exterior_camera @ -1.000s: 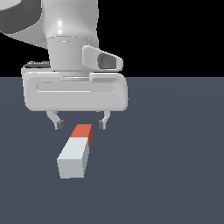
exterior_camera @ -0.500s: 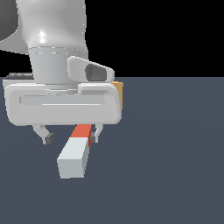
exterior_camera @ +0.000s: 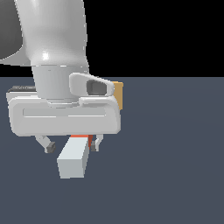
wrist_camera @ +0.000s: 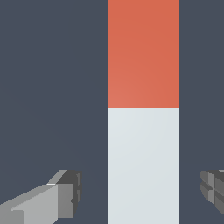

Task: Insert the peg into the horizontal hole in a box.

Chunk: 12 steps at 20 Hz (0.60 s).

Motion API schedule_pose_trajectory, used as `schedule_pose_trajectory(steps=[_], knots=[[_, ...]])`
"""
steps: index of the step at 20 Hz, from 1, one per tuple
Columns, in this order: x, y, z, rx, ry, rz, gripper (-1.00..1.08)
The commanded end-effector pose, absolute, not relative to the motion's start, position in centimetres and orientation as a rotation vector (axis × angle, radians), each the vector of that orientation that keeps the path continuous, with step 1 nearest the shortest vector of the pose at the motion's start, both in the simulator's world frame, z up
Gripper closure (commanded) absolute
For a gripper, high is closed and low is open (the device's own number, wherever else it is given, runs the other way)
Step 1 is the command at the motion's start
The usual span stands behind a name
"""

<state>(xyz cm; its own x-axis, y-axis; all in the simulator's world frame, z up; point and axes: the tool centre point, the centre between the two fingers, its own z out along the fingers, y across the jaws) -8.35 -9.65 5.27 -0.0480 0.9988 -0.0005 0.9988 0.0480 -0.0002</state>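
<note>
The peg [exterior_camera: 72, 159] lies flat on the dark floor, its grey-white end toward the camera and its orange-red end [exterior_camera: 83, 139] mostly hidden under my hand. In the wrist view the peg [wrist_camera: 143, 166] runs between my fingers, with the orange-red half [wrist_camera: 143, 52] beyond them. My gripper [exterior_camera: 72, 145] is open and straddles the peg, one finger [wrist_camera: 65, 194] on each side, not touching it. The tan box [exterior_camera: 118, 94] shows only as a sliver behind the hand; its hole is hidden.
The dark grey-blue floor [exterior_camera: 175, 166] stretches around the peg. My white arm and hand [exterior_camera: 65, 113] fill the exterior view's left and block much of the scene behind.
My hand has come down and toward the camera over the peg; the fingers now straddle it low. The peg has not moved. The box edge has come into view.
</note>
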Motion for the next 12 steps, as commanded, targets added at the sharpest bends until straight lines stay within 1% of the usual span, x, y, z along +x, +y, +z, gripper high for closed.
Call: schedule_pose_trajectory(steps=[1, 9, 10, 12], knots=[[-8.4, -9.7, 4.0, 2.167, 2.275, -0.001, -0.92], [-8.3, -9.7, 2.3, 2.166, 2.275, 0.0, -0.92], [-8.3, -9.7, 2.3, 2.166, 2.275, 0.0, 1.08], [-8.3, -9.7, 2.3, 2.166, 2.275, 0.0, 1.08]])
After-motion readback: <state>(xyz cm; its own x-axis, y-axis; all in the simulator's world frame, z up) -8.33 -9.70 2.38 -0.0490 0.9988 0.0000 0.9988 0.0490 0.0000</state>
